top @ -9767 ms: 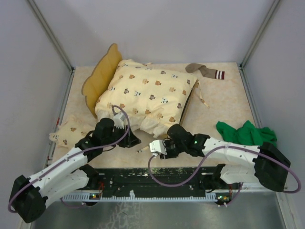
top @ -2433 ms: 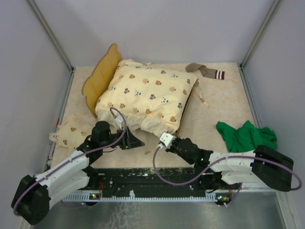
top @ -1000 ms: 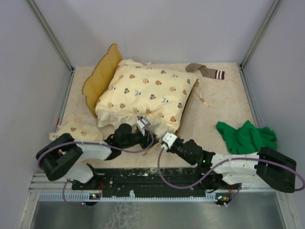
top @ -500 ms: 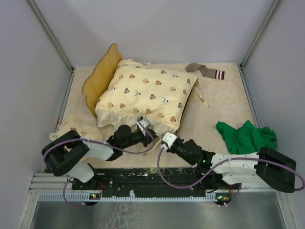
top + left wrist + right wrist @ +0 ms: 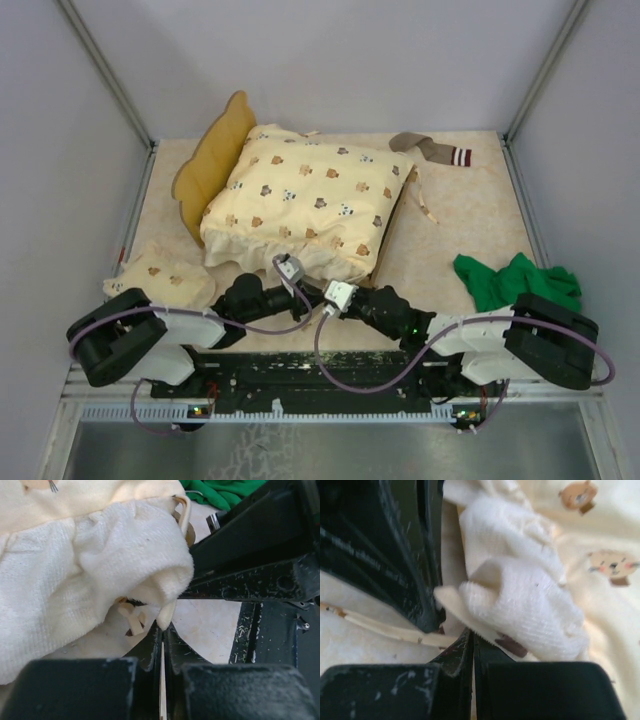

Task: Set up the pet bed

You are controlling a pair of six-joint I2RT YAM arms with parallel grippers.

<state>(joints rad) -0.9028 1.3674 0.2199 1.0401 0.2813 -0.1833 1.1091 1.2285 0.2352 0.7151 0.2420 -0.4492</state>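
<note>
The pet bed shows its wavy light-wood headboard (image 5: pixel 212 160) at the back left and a dark side edge (image 5: pixel 396 222). The rest lies under the cream animal-print quilt (image 5: pixel 310 195). My left gripper (image 5: pixel 303 280) and right gripper (image 5: pixel 320 290) meet at the quilt's near hem. In the left wrist view the left gripper (image 5: pixel 163 630) is shut on a thin cream tie hanging from the quilt's towelling hem (image 5: pixel 100 565). In the right wrist view the right gripper (image 5: pixel 472 637) is shut on a thin cream tie, right beside the left gripper's black fingers (image 5: pixel 395 550).
A small animal-print pillow (image 5: pixel 160 278) lies at the near left. A green cloth (image 5: pixel 515 280) lies at the right. A brown striped sock (image 5: pixel 430 148) lies at the back. A loose cream tie (image 5: pixel 380 625) lies on the table. Grey walls close in three sides.
The left arm has moved a little to the right along the quilt's near hem. The right gripper has moved slightly farther back. Both are now shut on thin cream ties, side by side.
</note>
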